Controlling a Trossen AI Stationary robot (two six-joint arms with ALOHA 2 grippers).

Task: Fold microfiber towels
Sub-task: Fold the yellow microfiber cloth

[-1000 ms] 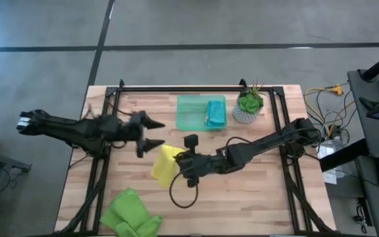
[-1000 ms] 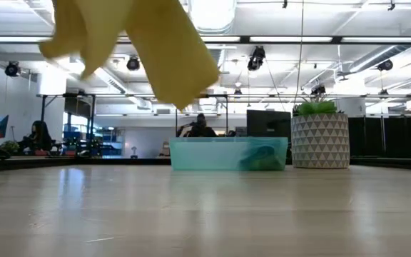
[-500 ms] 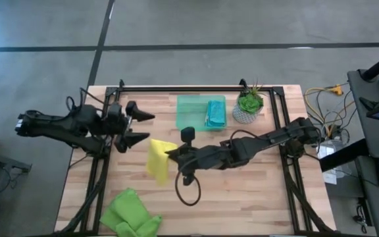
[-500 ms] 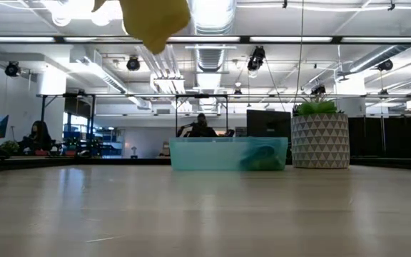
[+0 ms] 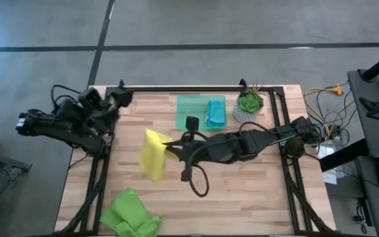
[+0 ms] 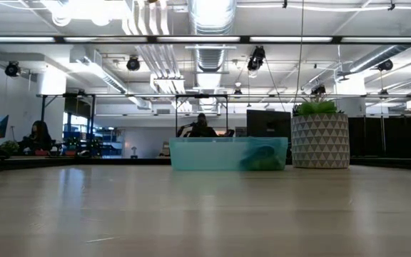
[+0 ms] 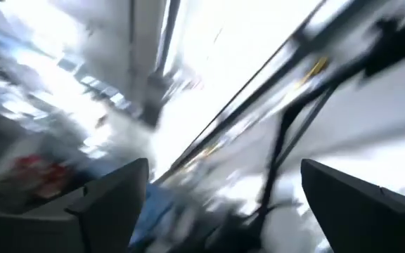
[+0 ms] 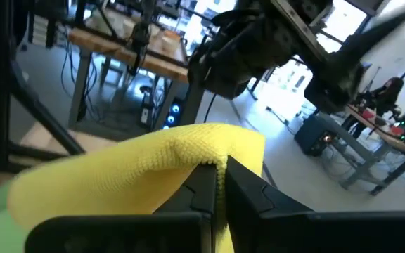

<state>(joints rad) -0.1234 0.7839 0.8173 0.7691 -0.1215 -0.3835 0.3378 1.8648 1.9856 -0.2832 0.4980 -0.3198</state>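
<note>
A yellow towel (image 5: 151,155) hangs over the table's middle left, with my right gripper (image 5: 168,149) shut on it. In the right wrist view the yellow towel (image 8: 132,176) drapes over the shut fingers. My left gripper (image 5: 116,102) stands open and tipped upward over the table's far left corner, with nothing between its fingers (image 7: 111,204). A teal towel (image 5: 216,113) lies in the green tray (image 5: 191,113). Lime green towels (image 5: 130,214) lie bunched on the table at its near left edge. My right gripper pinches the yellow towel between its two fingers at a bunched upper part (image 8: 213,149); edge or fold, I cannot tell. The fingers come about level from the table's right. The towel droops on both sides of the fingers and hangs slack, clear of the table.
A potted plant (image 5: 249,105) stands right of the tray at the far edge. A black cable loop (image 5: 196,181) hangs under my right arm. Bare wood (image 5: 242,197) stretches across the near right. In the low view only the tray (image 6: 227,153) and the pot (image 6: 320,139) show.
My right gripper has risen and gone a little toward the table's left edge, still shut on the yellow towel, which has gone up out of the low view. My left gripper has drawn back toward the far left corner and tipped upward, staying open.
</note>
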